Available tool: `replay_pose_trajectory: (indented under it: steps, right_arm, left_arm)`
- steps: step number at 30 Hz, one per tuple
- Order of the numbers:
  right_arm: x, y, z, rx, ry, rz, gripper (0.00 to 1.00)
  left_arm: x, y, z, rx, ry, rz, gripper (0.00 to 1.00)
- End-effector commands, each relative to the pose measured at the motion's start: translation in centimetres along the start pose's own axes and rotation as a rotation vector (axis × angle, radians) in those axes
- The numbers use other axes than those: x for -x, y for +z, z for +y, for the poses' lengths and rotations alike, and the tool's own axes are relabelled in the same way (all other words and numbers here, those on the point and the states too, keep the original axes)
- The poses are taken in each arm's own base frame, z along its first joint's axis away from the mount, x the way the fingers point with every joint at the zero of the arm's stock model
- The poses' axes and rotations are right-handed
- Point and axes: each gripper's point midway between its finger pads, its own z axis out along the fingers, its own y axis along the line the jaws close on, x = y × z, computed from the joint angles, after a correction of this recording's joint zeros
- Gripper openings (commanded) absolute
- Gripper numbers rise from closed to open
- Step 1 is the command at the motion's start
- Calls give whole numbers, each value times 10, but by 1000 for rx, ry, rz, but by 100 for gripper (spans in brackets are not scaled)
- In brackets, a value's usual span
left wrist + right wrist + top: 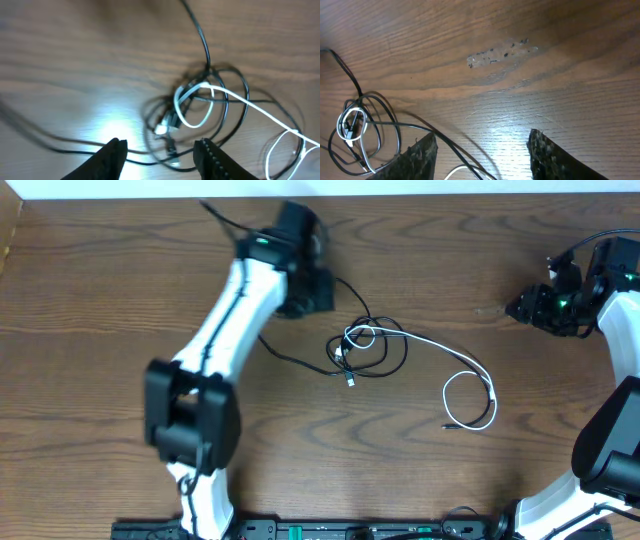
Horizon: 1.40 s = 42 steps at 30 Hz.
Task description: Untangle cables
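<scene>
Because the black cable and white cable lie knotted on the table just ahead of the left hand, it hangs spread, likely to pinch the tangle, while the right hand, likewise spread and empty, sits well apart.

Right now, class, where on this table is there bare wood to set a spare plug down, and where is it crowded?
Free: the table left of the left arm; the front strip below the white cable loop; the far stretch between knot and right gripper. Crowded: the middle, where black cable and white cable tangle ahead of the open left gripper.
</scene>
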Motion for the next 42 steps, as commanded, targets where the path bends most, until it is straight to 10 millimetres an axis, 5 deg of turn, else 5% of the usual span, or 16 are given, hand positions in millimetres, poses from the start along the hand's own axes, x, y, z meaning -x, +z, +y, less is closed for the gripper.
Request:
replay_pose_trajectory:
  steps: [1, 7, 18, 28, 36, 40, 42]
  right_arm:
    - [6, -1, 5, 3, -6, -10, 56]
    - [6, -1, 5, 2, -6, -9, 62]
    - [4, -1, 4, 2, -4, -4, 66]
    - [4, -1, 4, 2, -4, -3, 68]
    - [4, -1, 4, 2, -3, -2, 68]
    - [4, -1, 4, 2, -3, -2, 68]
    - [4, -1, 4, 2, -3, -2, 68]
  left_arm:
    - [-20, 35, -19, 6, -178, 84, 42]
    - [-33, 68, -21, 52, -344, 134, 27]
    - [-46, 104, -23, 121, -509, 149, 27]
    - [-44, 109, -32, 130, -467, 99, 28]
    - [-49, 116, -12, 215, -458, 65, 27]
    - [-44, 115, -3, 261, -451, 19, 20]
    - [-42, 115, -1, 270, -430, 10, 8]
